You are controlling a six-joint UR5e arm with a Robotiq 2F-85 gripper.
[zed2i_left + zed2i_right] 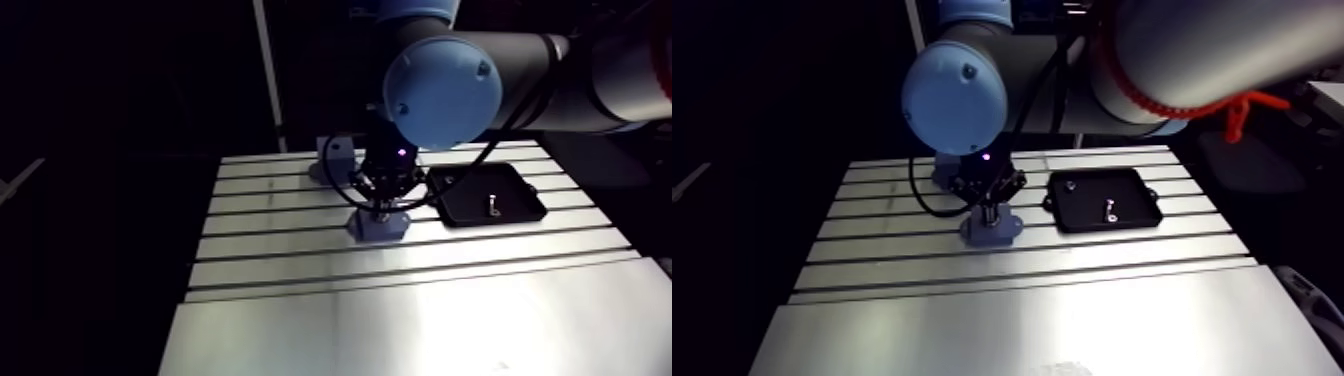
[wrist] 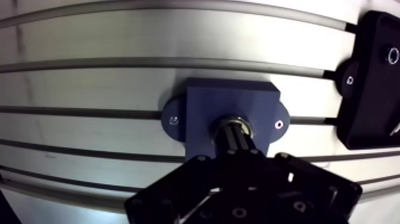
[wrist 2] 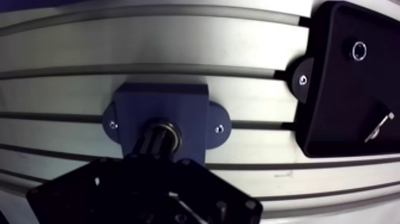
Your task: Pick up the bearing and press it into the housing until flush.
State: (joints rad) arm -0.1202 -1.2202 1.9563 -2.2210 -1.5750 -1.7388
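The metallic ring of the bearing point(image 2: 247, 124) is seen seated in the bore of the blue, flat-topped housing point(image 2: 205, 104), screwed mid-desk point(image 2: 89, 80). The tool point(image 2: 234, 130) is set upon it, fingers apparently pressed together, nothing pinched. Bare slotted aluminium is left toward the near edge; a black tray point(image 2: 372, 89) lies just beside the housing.

Arm view overlooks table point(image 1: 400, 310); close wrist view shares housing point(image 2: 232, 104)

No text, label, brand, number or sign can be read anywhere. The blue housing point(image 2: 232, 98) under the jaws, the black tray point(image 3: 333, 107) beside them and the slotted surface point(image 2: 89, 83) carry no legible writing.
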